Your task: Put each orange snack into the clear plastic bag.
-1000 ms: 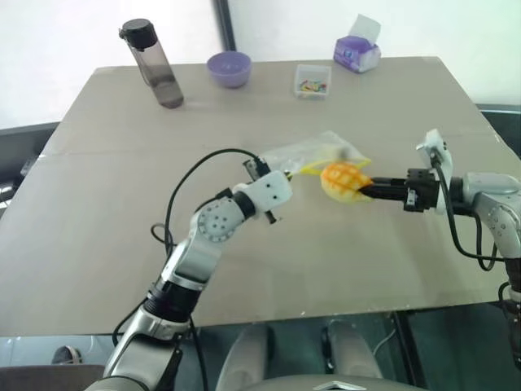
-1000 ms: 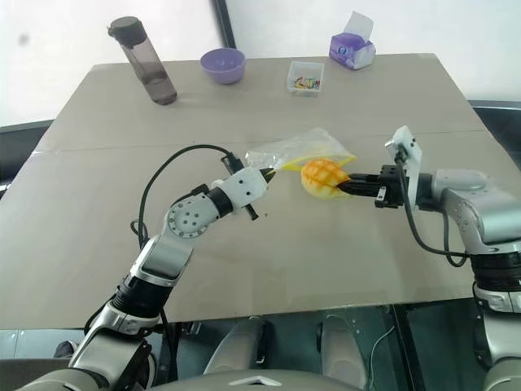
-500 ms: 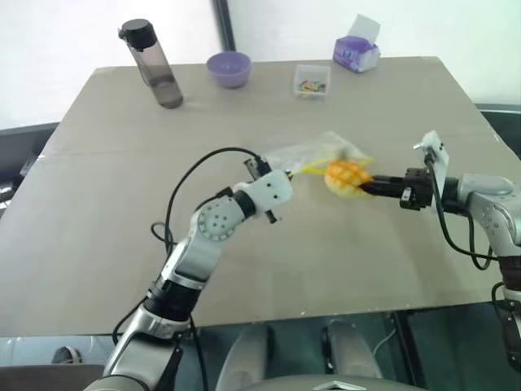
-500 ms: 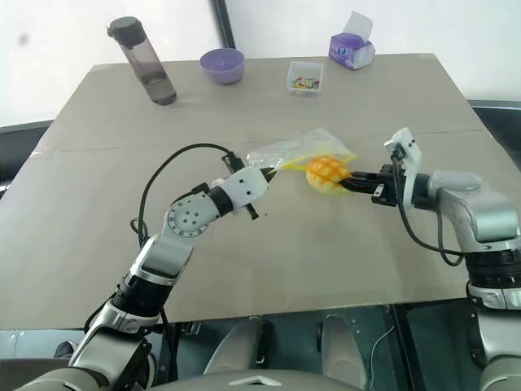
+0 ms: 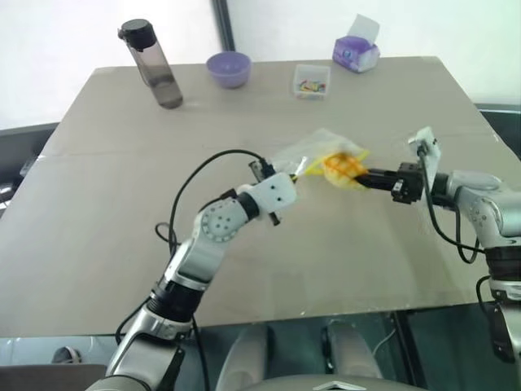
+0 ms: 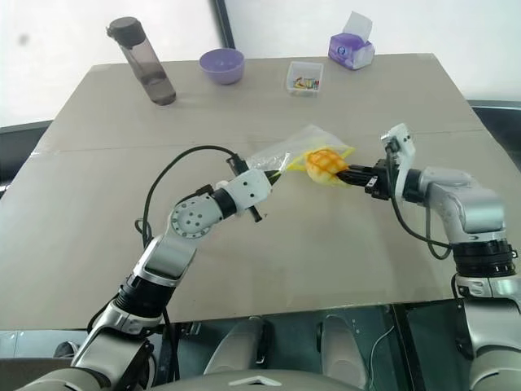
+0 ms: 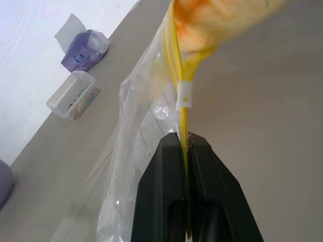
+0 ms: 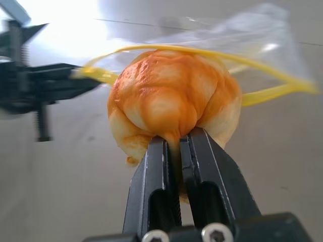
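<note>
My left gripper (image 7: 184,146) is clamped on the yellow strip of the clear plastic bag (image 5: 313,155), holding its mouth lifted off the surface (image 5: 106,204) so it gapes toward my other arm. My right gripper (image 8: 177,146) pinches the orange snack (image 6: 322,163) by a fold of its orange grid side, so the bun sits right at the bag's opening, partway inside.

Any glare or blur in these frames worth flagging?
Right wrist view: a blown-out glare patch lies on the table behind the orange snack, and the left gripper and clear plastic bag are soft while the snack is sharp. Left wrist view: the snack at the bag's mouth is blurred. Eye views: the bright backdrop beyond the table is washed out.
</note>
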Available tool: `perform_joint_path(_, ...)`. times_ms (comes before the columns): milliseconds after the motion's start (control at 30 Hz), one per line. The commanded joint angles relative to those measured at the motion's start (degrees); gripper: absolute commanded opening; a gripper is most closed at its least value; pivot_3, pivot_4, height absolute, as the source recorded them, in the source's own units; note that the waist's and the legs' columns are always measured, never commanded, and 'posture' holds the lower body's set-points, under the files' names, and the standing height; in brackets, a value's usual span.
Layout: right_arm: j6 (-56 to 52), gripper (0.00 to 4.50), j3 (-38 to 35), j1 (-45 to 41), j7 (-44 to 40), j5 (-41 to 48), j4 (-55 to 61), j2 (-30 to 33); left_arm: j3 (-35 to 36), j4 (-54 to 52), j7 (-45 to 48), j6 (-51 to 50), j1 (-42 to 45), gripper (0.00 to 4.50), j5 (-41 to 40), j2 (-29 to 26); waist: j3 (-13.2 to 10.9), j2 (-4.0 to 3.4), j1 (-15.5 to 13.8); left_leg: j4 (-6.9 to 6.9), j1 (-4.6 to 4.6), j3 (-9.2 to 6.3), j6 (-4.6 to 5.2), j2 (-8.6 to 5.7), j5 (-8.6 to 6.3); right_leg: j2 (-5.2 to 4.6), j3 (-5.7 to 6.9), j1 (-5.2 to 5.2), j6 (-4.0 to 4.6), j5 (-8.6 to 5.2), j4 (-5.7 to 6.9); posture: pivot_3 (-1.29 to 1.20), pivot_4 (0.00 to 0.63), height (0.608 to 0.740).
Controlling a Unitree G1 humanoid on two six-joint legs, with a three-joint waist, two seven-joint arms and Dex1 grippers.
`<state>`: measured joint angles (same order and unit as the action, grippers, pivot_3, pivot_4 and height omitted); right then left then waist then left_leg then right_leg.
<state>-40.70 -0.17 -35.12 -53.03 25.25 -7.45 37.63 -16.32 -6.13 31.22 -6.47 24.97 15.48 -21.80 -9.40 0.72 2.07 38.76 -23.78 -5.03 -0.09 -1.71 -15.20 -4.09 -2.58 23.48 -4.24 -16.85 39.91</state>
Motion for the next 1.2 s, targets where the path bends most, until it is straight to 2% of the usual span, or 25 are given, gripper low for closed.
perform_joint_path(33, -0.4, 0.03, -1.2, -1.5, -0.1, 1.7, 2.8, -1.3, -0.1, -1.7, 0.2, 1.5, 0.5, 0.0, -0.6, 0.3, 0.0, 0.0, 0.0, -0.01, -0.01, -0.02, -0.04, 0.0, 0.02, 0.01, 0.01, 0.01, 0.0, 0.0, 0.0, 0.0, 0.15, 0.74)
perform_joint_path(200, 0.1, 0.03, 0.4, -1.3, 1.7, -0.7, 2.3, -2.5, -0.3, -1.3, 0.5, 1.9, 0.6, 0.0, -0.6, 0.6, 0.0, 0.0, 0.1, -0.02, -0.01, 0.0, -0.16, 0.01, 0.09, 0.01, 0.0, 0.0, 0.0, 0.0, -0.01, 0.0, 0.15, 0.74)
perform_joint_path(333, -2.3, 0.03, -0.5, -1.3, 0.2, 3.1, 6.6, -3.8, -0.5, -0.8, 0.9, 2.4, 0.6, 0.0, -0.6, 0.6, 0.0, 0.0, 0.2, -0.02, -0.01, -0.02, -0.16, 0.0, 0.09, 0.01, 0.01, 0.01, 0.0, 0.0, -0.01, 0.0, 0.15, 0.74)
perform_joint_path(467, -0.5, 0.03, 0.7, -2.0, 5.3, -2.6, 0.9, -4.0, -0.7, 0.0, 1.1, 3.0, 0.9, 0.0, -0.5, 1.0, 0.0, 0.0, 0.1, -0.01, 0.0, -0.01, -0.14, 0.01, 0.08, 0.01, 0.01, 0.0, 0.0, 0.0, 0.0, 0.0, 0.15, 0.74)
perform_joint_path(600, -2.3, 0.03, -0.2, -1.6, 1.4, 2.2, 6.4, -4.8, -0.9, 0.8, 1.6, 3.9, 1.2, 0.0, -0.6, 1.2, 0.0, 0.0, 0.0, -0.01, -0.01, -0.01, -0.17, 0.0, 0.1, 0.01, 0.01, 0.01, 0.0, 0.0, 0.0, 0.0, 0.15, 0.74)
perform_joint_path(733, -0.2, 0.03, 0.6, -3.1, 6.3, -2.4, 1.6, -5.6, -1.2, 2.5, 1.7, 5.1, 2.4, 0.0, -0.7, 1.5, 0.0, -0.01, 0.2, -0.02, -0.02, 0.0, -0.17, 0.01, 0.1, 0.01, 0.0, 0.02, 0.0, 0.0, -0.01, 0.0, 0.15, 0.74)
perform_joint_path(833, -2.2, 0.03, 0.3, -2.1, 2.5, 2.2, 7.2, -6.3, -1.4, 3.1, 1.8, 5.9, 2.7, 0.0, -0.9, 1.5, 0.0, -0.01, 0.2, -0.01, -0.01, -0.01, -0.17, -0.01, 0.1, 0.0, 0.01, 0.01, 0.0, 0.0, 0.0, 0.0, 0.15, 0.74)
perform_joint_path(967, -0.4, 0.03, 1.4, -3.3, 8.4, -3.6, 1.2, -6.9, -1.6, 3.8, 2.1, 6.6, 3.1, 0.0, -1.0, 1.6, 0.0, -0.01, 0.2, -0.02, -0.01, 0.0, -0.17, 0.0, 0.1, 0.01, 0.0, 0.01, 0.0, 0.0, 0.0, 0.0, 0.15, 0.74)
perform_joint_path(1067, -2.7, 0.03, 0.5, -2.8, 4.1, 2.1, 7.5, -8.0, -1.5, 3.8, 2.2, 6.8, 3.0, 0.0, -1.0, 1.7, 0.0, -0.01, 0.1, 0.0, -0.02, -0.01, -0.18, -0.01, 0.1, 0.0, 0.0, 0.02, 0.0, 0.0, 0.0, 0.0, 0.15, 0.74)
perform_joint_path(1200, 0.2, 0.03, 2.2, -4.0, 9.9, -4.5, 0.9, -8.9, -1.5, 3.7, 2.3, 6.9, 2.9, 0.0, -0.9, 1.9, 0.0, -0.01, 0.3, -0.03, -0.01, 0.01, -0.18, 0.01, 0.1, 0.02, 0.0, 0.02, 0.0, 0.0, -0.01, 0.0, 0.15, 0.74)
